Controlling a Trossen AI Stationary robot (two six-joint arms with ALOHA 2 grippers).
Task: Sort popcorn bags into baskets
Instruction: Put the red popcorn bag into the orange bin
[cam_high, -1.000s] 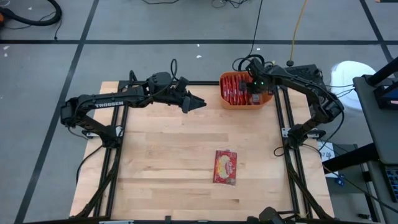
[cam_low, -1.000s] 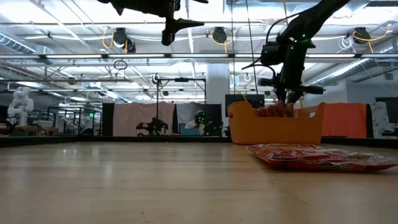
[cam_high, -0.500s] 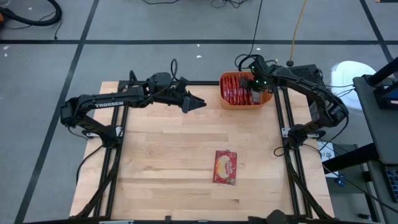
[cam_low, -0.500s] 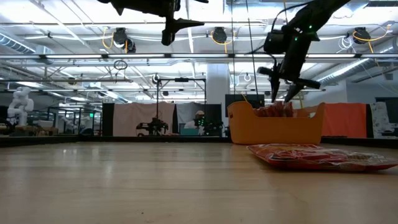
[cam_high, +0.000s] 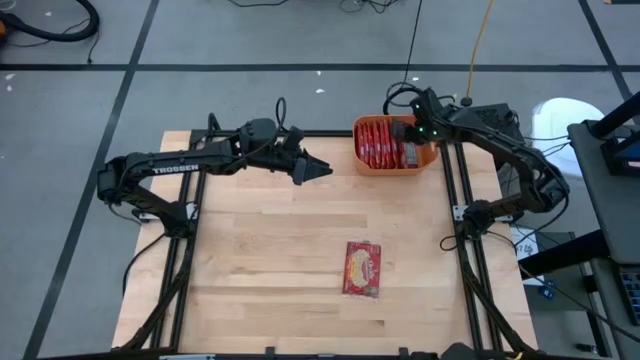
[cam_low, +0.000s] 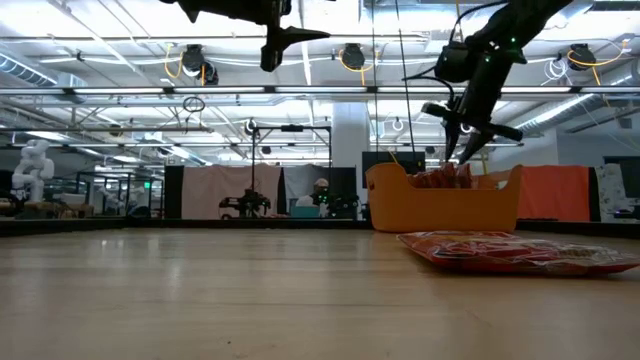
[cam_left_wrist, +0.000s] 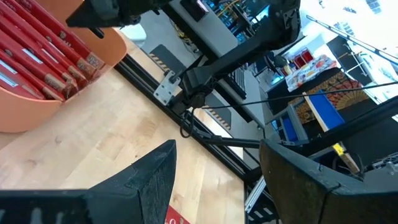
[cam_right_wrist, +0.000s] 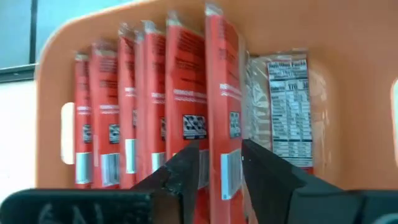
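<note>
The orange tub (cam_high: 395, 170) stands at the table's far right edge, and several red popcorn bags (cam_high: 378, 142) stand on edge inside it. The right wrist view shows their backs (cam_right_wrist: 180, 112). One more bag (cam_high: 363, 268) lies flat on the table, toward the near right, and shows in the low view (cam_low: 510, 250). My right gripper (cam_high: 410, 148) hangs open just above the bags in the tub (cam_low: 462, 152), pointing down at a slant and touching nothing. My left gripper (cam_high: 322, 168) is open and empty, held high over the far middle of the table.
One bag with its label side out (cam_right_wrist: 286, 118) lies to the right of the row in the tub. Black frame rails (cam_high: 455, 200) run along the table's edges beside the tub. Bare wood (cam_high: 260, 240) lies between the left gripper and the flat bag.
My right gripper has risen from among the bags in the tub to just above their tops. It has tipped and shifted a little toward the far edge. The bags stay in the tub.
</note>
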